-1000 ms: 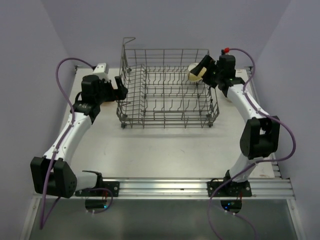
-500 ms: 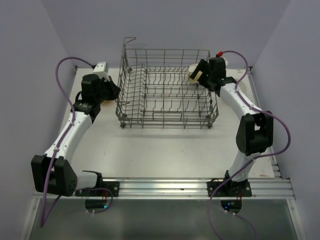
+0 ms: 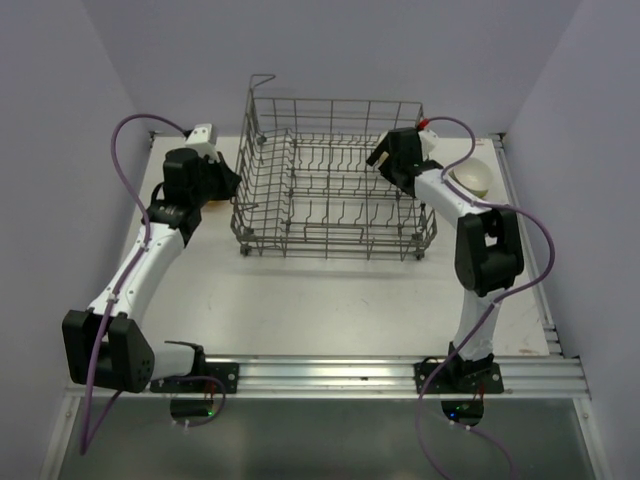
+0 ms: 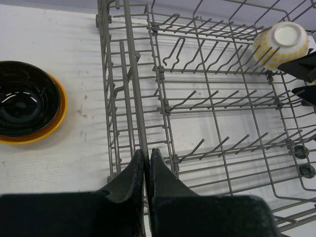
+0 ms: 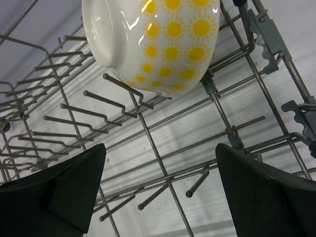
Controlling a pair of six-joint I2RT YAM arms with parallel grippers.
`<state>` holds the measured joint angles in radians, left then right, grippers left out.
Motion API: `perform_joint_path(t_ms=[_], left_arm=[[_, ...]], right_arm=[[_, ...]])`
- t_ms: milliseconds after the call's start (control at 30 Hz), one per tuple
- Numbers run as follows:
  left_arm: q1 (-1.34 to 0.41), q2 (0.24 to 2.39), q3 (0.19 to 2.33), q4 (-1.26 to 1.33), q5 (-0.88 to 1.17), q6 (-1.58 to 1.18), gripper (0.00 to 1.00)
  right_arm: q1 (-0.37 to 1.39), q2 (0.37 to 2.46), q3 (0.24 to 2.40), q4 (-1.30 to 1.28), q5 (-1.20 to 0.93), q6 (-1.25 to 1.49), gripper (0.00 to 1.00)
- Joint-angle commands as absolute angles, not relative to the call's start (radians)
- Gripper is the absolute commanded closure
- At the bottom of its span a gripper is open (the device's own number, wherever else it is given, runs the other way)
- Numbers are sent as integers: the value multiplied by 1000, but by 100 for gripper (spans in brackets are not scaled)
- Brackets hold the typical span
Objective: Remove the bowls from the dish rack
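Note:
The grey wire dish rack (image 3: 330,215) stands at the middle of the table. A white bowl with yellow suns (image 4: 281,44) leans on the tines in its far right corner; it fills the top of the right wrist view (image 5: 158,39). My right gripper (image 3: 378,158) hangs open just short of that bowl, its fingers (image 5: 74,182) wide apart over the tines. My left gripper (image 4: 147,155) is shut on the top rim wire of the rack's left side (image 4: 139,113). In the top view the right gripper mostly hides the sun bowl.
A black bowl nested in a yellow one (image 4: 27,101) sits on the table left of the rack. A plain white bowl (image 3: 470,180) rests on the table right of the rack, beside the right arm. Purple walls close in the back and sides.
My left gripper closed on the rack's rim. My right gripper swung left over the rack's back right corner, uncovering the white bowl on the table at the right.

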<state>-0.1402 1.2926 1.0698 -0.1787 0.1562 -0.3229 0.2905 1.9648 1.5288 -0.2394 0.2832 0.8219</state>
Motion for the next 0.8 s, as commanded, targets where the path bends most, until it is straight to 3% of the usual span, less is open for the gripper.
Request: perform_joint_path(t_ms=[0, 333, 500, 767], left_arm=[[-164, 1293, 1085, -175, 196, -267, 100], [-181, 1292, 1089, -187, 207, -272, 100], [-184, 1301, 1089, -181, 225, -268, 100], [-187, 1310, 1088, -176, 242, -267, 100]], right_arm=[[305, 1977, 1562, -164, 435, 867, 1], [322, 2052, 1597, -85, 549, 842, 1], [339, 2042, 1494, 176, 604, 796, 1], [339, 2049, 1463, 357, 598, 697, 1]])
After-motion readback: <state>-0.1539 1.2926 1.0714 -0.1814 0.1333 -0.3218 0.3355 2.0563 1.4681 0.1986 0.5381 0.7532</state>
